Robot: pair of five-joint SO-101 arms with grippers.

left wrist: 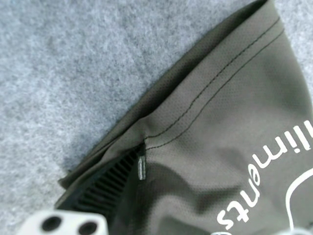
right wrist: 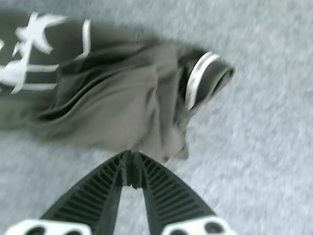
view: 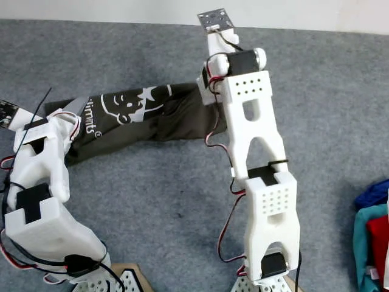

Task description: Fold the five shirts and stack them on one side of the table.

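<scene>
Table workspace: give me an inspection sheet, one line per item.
Surface: grey felt table, flat.
Job's things: dark shirt with white print, lying between both arms; coloured fabric pile at the edge on the right arm's side.
Clutter: nothing seen.
Grippers: right gripper, fingers shut above the table, clear of the shirt's edge; left gripper at its other end.
Cables: red, black and white wires run along the arms.
Surroundings: pale wall behind the table.

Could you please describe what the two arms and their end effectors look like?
Both the left arm and right arm have white shells perforated with dot grids, black motors at the joints, and red and black cables alongside. The right end effector has black ribbed fingers tapering to a point.
</scene>
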